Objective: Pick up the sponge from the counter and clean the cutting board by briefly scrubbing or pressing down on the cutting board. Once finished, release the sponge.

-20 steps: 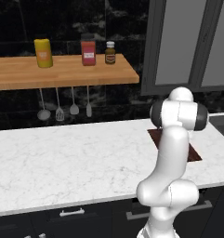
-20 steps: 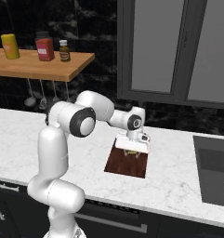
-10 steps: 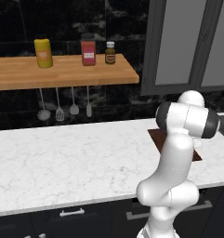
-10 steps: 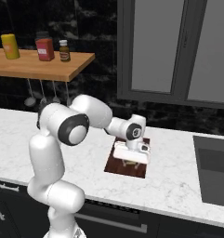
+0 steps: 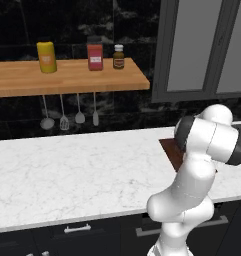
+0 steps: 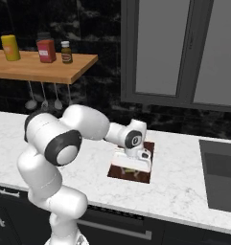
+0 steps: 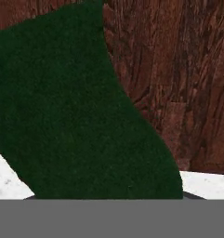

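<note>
The dark reddish-brown cutting board (image 6: 147,148) lies on the white marble counter (image 6: 184,191), and my gripper (image 6: 132,167) is low over its near half. A sliver of the sponge's yellow-green underside (image 6: 130,171) shows under the hand, against the board. In the hand view the sponge's dark green top (image 7: 71,116) is very close to the camera and reaches down to the gray strip at the bottom. The board's wood grain (image 7: 178,69) lies behind it, with a strip of counter (image 7: 208,183) at the board's edge. In the left base view my arm hides most of the board (image 5: 170,148). The gripper looks shut on the sponge.
A dark sink (image 6: 221,177) is set into the counter to the right of the board. Above the counter's left part, a wooden shelf (image 5: 67,80) carries a yellow can (image 5: 46,56), a red jar (image 5: 95,53) and a brown bottle (image 5: 118,56). Utensils (image 5: 79,111) hang below it.
The hand has slid with the sponge across the board toward its near edge and sits lower. The elbow has swung out to the right in the left base view.
</note>
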